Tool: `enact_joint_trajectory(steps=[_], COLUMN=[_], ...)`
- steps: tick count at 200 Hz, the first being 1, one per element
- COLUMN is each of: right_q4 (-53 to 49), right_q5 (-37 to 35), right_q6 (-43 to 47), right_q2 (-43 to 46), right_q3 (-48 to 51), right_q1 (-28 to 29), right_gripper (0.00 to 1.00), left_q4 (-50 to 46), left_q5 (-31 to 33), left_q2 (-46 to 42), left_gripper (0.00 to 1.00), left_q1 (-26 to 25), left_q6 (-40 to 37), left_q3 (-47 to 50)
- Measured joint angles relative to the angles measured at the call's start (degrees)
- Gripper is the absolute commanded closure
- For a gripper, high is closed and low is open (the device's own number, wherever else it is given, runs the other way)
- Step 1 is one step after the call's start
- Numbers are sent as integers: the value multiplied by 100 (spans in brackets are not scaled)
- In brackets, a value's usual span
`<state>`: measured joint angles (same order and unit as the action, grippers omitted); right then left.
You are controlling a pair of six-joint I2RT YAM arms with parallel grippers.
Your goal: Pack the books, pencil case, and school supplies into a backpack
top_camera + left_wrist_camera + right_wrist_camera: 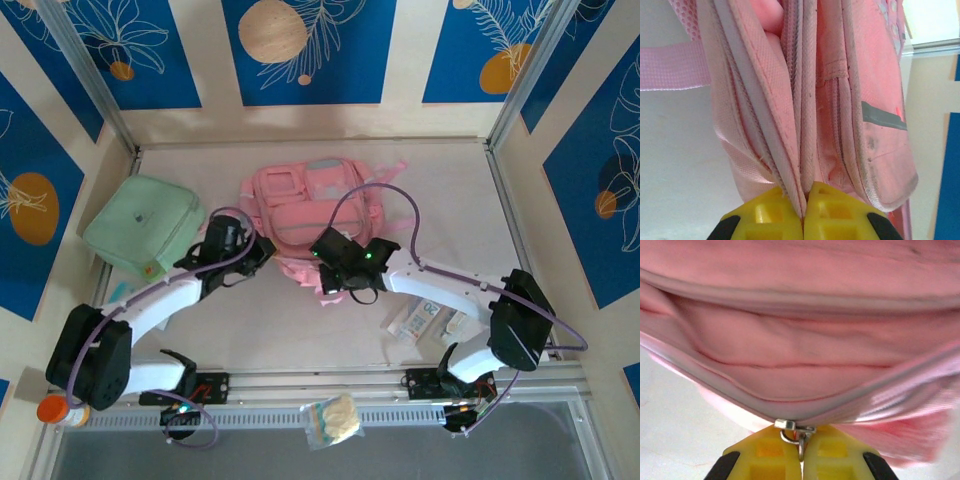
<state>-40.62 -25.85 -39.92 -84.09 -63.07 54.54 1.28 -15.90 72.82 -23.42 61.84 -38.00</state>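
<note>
The flat white packet, at five o'clock from the backpack, carries blue print too small to read. No other lettering, brand or number is legible.

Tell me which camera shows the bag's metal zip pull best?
The right wrist view: the zip pull sits large and close, pinched in the right gripper. From the top camera the backpack is whole but the pull is too small to tell. The left wrist view gives its seams, pinched by the left gripper.

bare table lies open before the backpack; green pouch blocks its left side.
</note>
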Motion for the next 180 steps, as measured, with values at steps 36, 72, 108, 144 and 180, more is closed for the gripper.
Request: enact_joint_trajectory(steps=[36,72,108,144,180], right_q4=[74,125,44,22,24], right_q5=[103,151,188,234,254], right_q6=[160,133,-17,-214,-302], right_q2=[-61,-496,-649,-737,-828], right_q3=[-79,-378,-407,-398,-398], right_q1=[103,212,212,245,273], right_gripper=[100,100,100,100,100], left_q4=[-726,-1104,-1252,-501,-232], left_q5=[-271,-315,-166,-509,-74], left_q2=[173,455,133,-719,-1211], left_gripper=[100,73,53,46,41], left_q1=[341,599,745,573,-282], left_q6=[-699,-1189,-1469,-509,540], left_q3=[-540,-879,-822,186,857])
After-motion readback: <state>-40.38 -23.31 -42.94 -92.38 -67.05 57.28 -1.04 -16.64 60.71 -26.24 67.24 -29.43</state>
